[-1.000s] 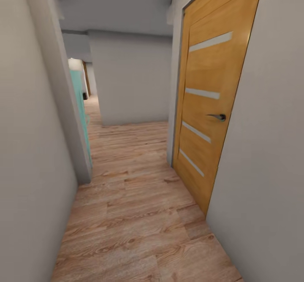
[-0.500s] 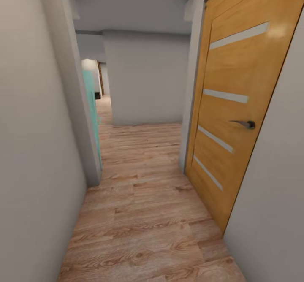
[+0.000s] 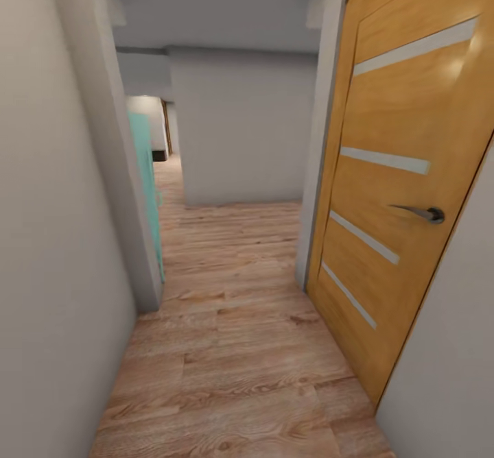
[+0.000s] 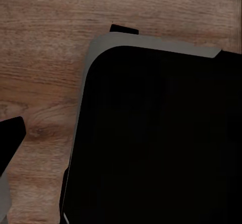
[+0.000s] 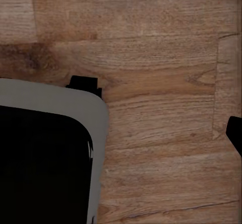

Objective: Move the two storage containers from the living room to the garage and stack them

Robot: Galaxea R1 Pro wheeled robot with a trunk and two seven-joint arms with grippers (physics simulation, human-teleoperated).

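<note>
Neither container in sight, so no bearing from the jaws could be read. Faced down a narrow hallway over wood floor (image 3: 226, 348), closed slatted door (image 3: 405, 184) just right, teal furniture (image 3: 145, 190) ahead left. Wrist views looked down past the base (image 4: 161, 143) onto planks; jaws' state impossible to tell.

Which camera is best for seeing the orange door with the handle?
The head view is best: the orange door stands closed on the right of the hallway, with pale stripes and a dark handle. Both wrist views look down at the wood-plank floor and the robot's dark base instead.
</note>
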